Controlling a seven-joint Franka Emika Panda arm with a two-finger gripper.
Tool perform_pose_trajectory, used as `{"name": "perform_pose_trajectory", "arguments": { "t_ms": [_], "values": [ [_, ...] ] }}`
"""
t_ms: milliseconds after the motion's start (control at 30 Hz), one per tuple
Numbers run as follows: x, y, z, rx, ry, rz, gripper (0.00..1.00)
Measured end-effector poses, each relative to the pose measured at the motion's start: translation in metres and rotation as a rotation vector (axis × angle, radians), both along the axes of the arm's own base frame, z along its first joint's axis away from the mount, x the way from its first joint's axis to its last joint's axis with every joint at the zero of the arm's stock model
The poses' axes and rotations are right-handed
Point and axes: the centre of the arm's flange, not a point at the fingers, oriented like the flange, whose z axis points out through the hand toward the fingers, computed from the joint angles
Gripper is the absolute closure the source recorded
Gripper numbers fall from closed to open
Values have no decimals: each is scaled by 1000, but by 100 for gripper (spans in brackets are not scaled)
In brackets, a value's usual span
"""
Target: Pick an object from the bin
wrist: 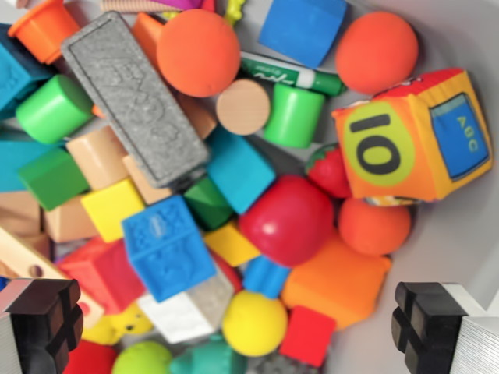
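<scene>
Dozens of toys crowded the bin (pixel 460 47) in the wrist view, the only view given. The tool (pixel 234 319) hung above the pile with its two black fingertips (pixel 47 315) at the bottom corners of the picture, spread wide, with nothing between them. Under the gap lay a yellow ball (pixel 255 322), a small red cube (pixel 307 335) just beside it and a white block (pixel 187 308) on its other side. Higher up sat a red ball (pixel 287 220), touching an orange block (pixel 335 280) below it, with a blue embossed block (pixel 166 247) further toward the wrist view's left. A grey embossed bar (pixel 134 97) lay slanted across the wooden blocks, next to a large orange ball (pixel 198 52). A soft fabric cube printed with "10" (pixel 413 136) leaned against the bin wall on the wrist view's right, with a green marker (pixel 288 75) partly buried above it.

Judging by this, the task was barely begun: no object was gripped or lifted, and everything rested in the bin. Left to do were choosing one piece, descending, closing and raising it clear. The yellow ball looked the nearest candidate, though tight neighbours could foul the fingers.
</scene>
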Motion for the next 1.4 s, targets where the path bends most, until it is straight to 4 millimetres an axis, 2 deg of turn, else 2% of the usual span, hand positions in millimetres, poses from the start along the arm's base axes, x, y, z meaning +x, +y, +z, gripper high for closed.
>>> {"name": "perform_pose_trajectory", "arguments": {
  "t_ms": [1133,1400],
  "values": [
    [47,-90,-69,4,-10,587,0],
    [49,-91,-99,2,-11,603,0]
  ]
}}
